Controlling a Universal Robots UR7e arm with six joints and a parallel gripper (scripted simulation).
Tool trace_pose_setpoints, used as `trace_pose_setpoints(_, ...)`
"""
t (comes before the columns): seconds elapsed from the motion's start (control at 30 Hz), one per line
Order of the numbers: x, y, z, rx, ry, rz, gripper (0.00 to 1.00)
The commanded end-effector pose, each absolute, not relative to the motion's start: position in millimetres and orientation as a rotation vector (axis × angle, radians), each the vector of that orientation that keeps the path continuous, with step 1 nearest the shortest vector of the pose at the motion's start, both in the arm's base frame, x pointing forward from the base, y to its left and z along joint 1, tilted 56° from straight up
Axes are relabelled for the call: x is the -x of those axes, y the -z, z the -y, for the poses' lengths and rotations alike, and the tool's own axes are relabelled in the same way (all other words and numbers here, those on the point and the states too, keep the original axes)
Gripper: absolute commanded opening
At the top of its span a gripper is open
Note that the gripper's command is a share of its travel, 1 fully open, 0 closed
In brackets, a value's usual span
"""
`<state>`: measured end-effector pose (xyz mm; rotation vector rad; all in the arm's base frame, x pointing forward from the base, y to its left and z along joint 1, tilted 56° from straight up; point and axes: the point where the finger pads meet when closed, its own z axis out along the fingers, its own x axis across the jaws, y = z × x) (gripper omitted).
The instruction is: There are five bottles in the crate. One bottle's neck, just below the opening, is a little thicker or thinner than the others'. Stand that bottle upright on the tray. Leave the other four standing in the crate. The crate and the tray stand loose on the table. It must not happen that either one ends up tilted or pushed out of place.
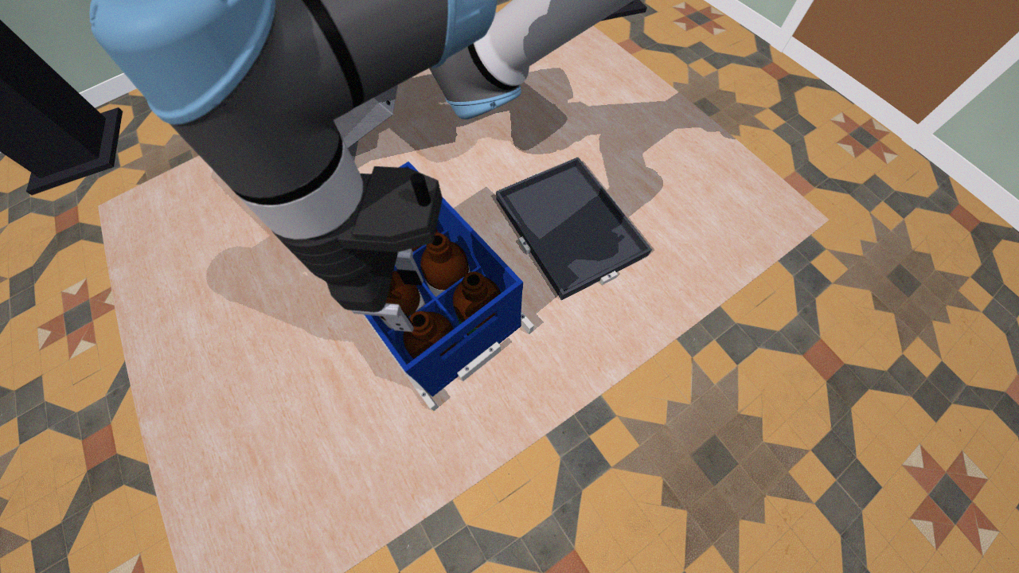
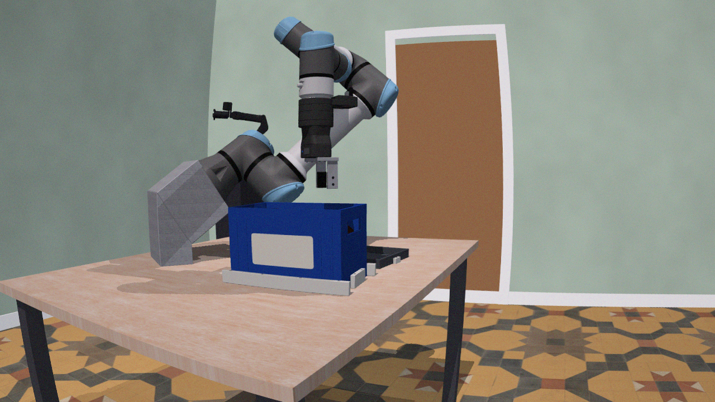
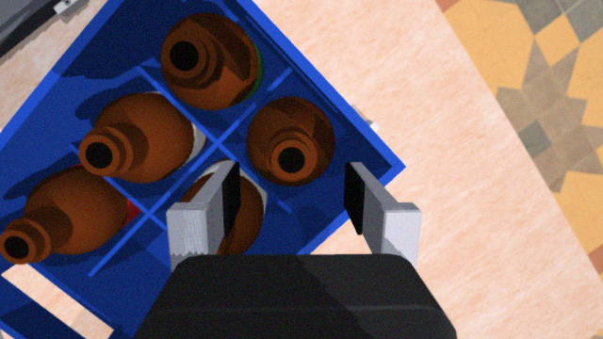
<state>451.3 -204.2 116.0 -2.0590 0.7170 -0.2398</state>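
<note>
The blue crate [image 1: 466, 360] [image 2: 285, 220] [image 3: 397, 166] holds five brown bottles. My gripper [image 1: 404, 293] [image 2: 327, 186] [image 3: 292, 184] is open and empty, above the crate's rim. In the wrist view a corner bottle [image 3: 292, 115] [image 1: 427, 333] has its mouth below and between the fingers. Beside it stand a green-labelled bottle [image 3: 221, 85] [image 1: 475, 295] and a white-labelled bottle [image 3: 162, 137] [image 1: 443, 267]. Another bottle [image 3: 250, 207] is partly behind a finger. A red-labelled bottle [image 3: 80, 217] stands farther off, hidden in the top view. I cannot tell which neck differs. The dark tray [image 1: 563, 203] [image 2: 382, 252] [image 3: 24, 19] bears no bottle.
Pale blocks [image 1: 478, 361] [image 2: 287, 282] edge the crate's base. Small blocks [image 1: 609, 276] sit at the tray. The tray lies beside the crate's long side with a narrow gap between. Thin blue dividers [image 3: 219, 141] separate the bottles. The arm hides part of the crate.
</note>
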Motion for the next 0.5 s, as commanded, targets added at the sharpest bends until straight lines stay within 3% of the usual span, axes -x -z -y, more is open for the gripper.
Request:
trace_pose_setpoints(0.0,-448.6,-119.7,209.1,2.059,0.241,-0.717,1.00)
trace_pose_setpoints(0.2,-447.8,-120.6,210.3,2.059,0.241,-0.717,1.00)
trace_pose_setpoints(0.23,-447.8,-120.6,210.3,2.059,0.241,-0.717,0.00)
trace_pose_setpoints(0.47,-447.8,-120.6,210.3,2.059,0.241,-0.717,0.00)
